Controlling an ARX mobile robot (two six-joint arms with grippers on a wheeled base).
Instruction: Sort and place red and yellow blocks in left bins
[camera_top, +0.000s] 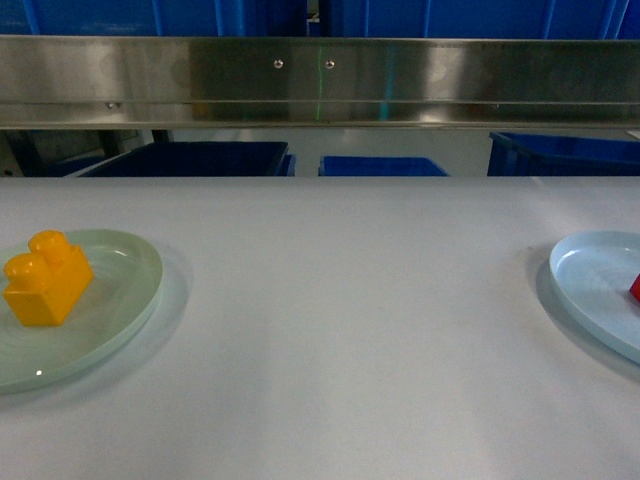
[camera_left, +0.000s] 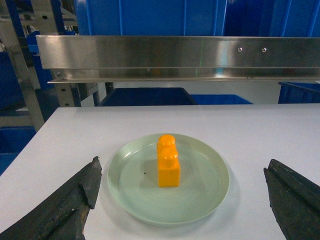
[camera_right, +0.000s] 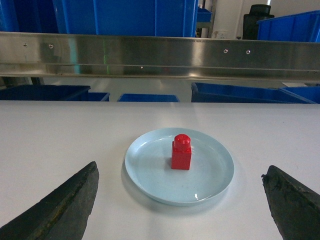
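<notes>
Your left gripper (camera_left: 182, 200) hangs low over the near part of the table (camera_top: 340, 330), aimed level toward the far edge, jaws spread wide and holding nothing. Ahead of it, the yellow block (camera_left: 168, 160) stands upright on the green plate (camera_left: 210, 195), near the table's left edge.

Your right gripper (camera_right: 180, 200) sits in the same low, level pose, jaws likewise spread and holding nothing. Ahead of it, the red block (camera_right: 181, 152) stands upright on the blue plate (camera_right: 150, 170), on the table's right side.

Beyond the far edge, under a steel rail (camera_top: 320, 80), you can see the blue bins (camera_top: 200, 158).
</notes>
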